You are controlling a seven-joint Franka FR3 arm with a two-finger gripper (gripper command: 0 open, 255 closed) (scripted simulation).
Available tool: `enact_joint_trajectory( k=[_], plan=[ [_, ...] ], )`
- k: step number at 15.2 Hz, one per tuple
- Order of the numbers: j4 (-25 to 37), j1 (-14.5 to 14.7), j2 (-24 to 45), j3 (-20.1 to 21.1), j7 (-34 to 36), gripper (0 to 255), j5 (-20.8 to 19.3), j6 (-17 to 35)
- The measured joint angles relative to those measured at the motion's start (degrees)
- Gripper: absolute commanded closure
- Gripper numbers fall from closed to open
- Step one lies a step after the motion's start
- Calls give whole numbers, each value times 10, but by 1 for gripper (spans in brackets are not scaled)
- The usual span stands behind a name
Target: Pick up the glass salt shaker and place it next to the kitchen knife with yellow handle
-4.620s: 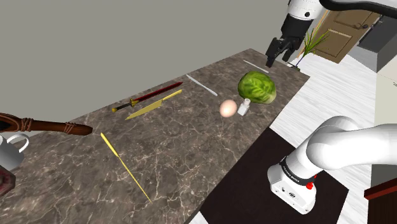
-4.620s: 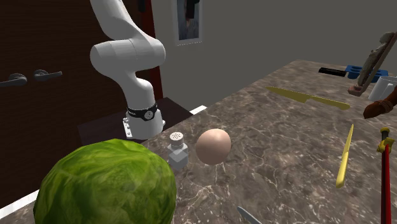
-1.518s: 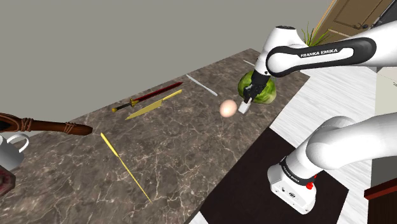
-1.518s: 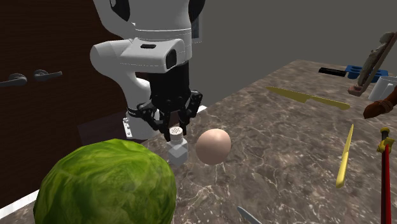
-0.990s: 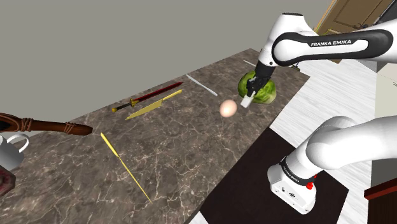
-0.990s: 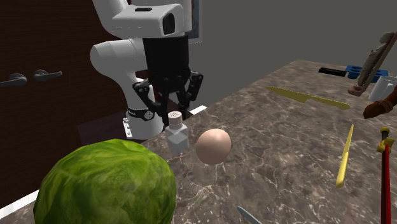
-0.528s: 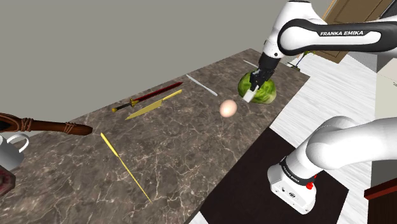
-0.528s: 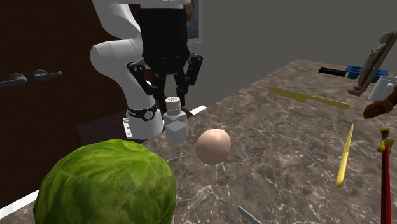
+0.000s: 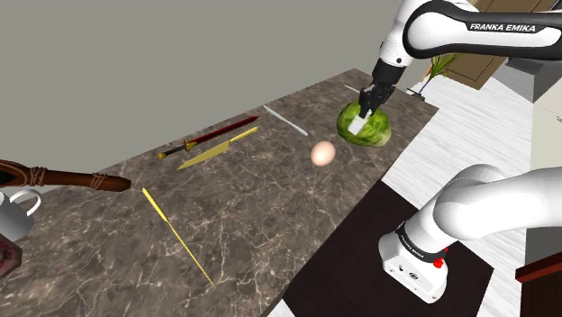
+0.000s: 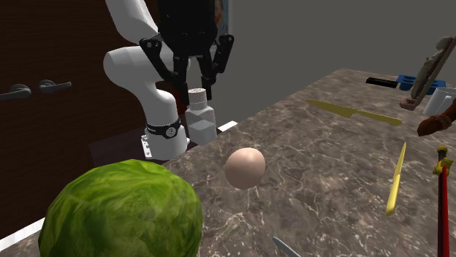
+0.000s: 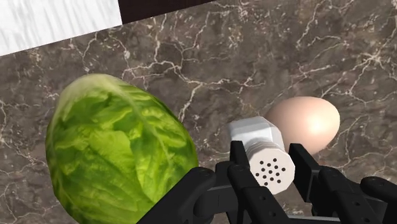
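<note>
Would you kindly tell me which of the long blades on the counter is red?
The dagger with the red blade and yellow guard, lying mid-counter on the wall side; the other blades are all yellow or grey.

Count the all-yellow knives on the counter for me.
2. One yellow knife lies beside the red dagger; a longer yellow knife lies apart, nearer the mug. More may lie outside the views.

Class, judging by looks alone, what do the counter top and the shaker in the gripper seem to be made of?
Counter top: dark brown stone, probably marble, by its pale veins. Shaker: pale, with a perforated cap; material unclear.
</note>
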Motion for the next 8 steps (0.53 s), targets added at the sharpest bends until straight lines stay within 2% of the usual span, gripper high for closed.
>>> enact_joint_trajectory(
  k=[5,8],
  plan=[
    [34,0,0,1,-1,255,1,-35],
    [32,13,-8,27,29,255,17,-41]
  ],
)
